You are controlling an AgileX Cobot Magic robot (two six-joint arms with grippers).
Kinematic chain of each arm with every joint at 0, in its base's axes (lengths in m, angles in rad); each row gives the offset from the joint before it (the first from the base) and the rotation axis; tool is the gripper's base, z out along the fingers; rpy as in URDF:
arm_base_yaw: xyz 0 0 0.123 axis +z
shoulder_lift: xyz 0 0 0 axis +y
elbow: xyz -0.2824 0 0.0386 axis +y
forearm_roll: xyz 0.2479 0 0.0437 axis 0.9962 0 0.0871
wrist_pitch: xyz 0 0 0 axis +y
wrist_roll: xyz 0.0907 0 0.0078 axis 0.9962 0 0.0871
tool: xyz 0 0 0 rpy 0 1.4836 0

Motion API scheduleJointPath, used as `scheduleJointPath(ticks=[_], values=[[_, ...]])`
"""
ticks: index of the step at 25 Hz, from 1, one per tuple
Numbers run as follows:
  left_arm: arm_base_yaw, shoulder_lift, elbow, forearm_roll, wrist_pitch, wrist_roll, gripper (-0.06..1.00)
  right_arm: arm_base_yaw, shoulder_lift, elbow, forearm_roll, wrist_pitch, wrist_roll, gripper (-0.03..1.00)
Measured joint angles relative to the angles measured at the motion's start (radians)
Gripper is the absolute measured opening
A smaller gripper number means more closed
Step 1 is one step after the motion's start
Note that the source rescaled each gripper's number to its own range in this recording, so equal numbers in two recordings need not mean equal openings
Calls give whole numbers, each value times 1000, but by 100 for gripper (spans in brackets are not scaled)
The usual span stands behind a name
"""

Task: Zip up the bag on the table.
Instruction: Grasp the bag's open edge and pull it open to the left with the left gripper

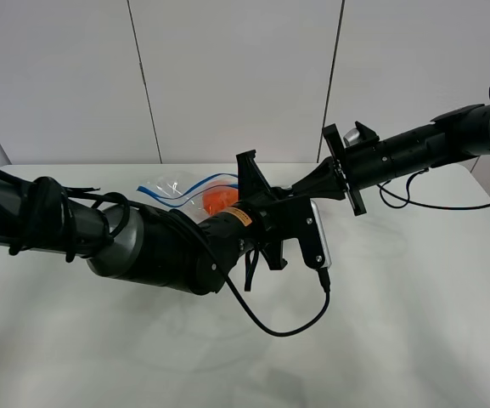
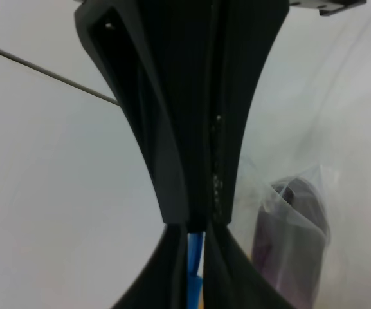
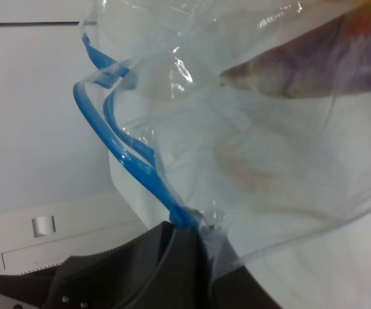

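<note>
Tabletop: large plain white matte table lay nearest the high camera, with a thin black cable looping over it.
Left arm: thick black-and-grey left arm reached in from the left, across the front, to the middle.
Left gripper: black two-fingered left gripper was pressed tight, a sliver of the blue zipper strip showing in the slit between its fingers.
Right gripper: black right gripper came in from the right to meet the left one and was clamped on the same strip at a corner of the bag.
Bag: clear, crinkly plastic zip bag sat just behind the two grippers, towards the table's far edge. Whether it rested on the table or hung lifted could not be told.
Contents: round orange fruit and a purple eggplant showed through the plastic.
Zipper: past the right gripper's hold the two blue tracks bowed apart, so that stretch of the mouth was open.
Wall: pale panelled wall stood behind.
Step in hand: probably the sealing run, barely begun, with both grippers pinching close together.
Next move: the right gripper would need to anchor its corner firmly. The left would slide along the strip away from it, pinch kept tight enough to press the tracks together.
</note>
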Motion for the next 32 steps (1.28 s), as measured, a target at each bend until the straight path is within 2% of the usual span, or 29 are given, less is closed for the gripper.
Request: scheduleJointPath(ticks=[6,13,17,20,27,29,32], values=[[7,0,0,-15,-8,35,5,0,0,0,10,-2,0,0],[33,0,0,8,-12,51,4,3,0,0,41,-25,0,0],[57,1,0,-42,-42,56,1,0,0,0,11,-22,0,0],[60,1,0,-50,-64,71,0,0,0,0,0,-8,0,0],[60,1,0,-49,-17,74,0,1,0,0,-8,4,0,0],[60,-2,0,-49,4,53,2,0,0,0,-10,4,0,0],[60,-28,1,-47,50,9,13,-7,0,0,-12,6,0,0]])
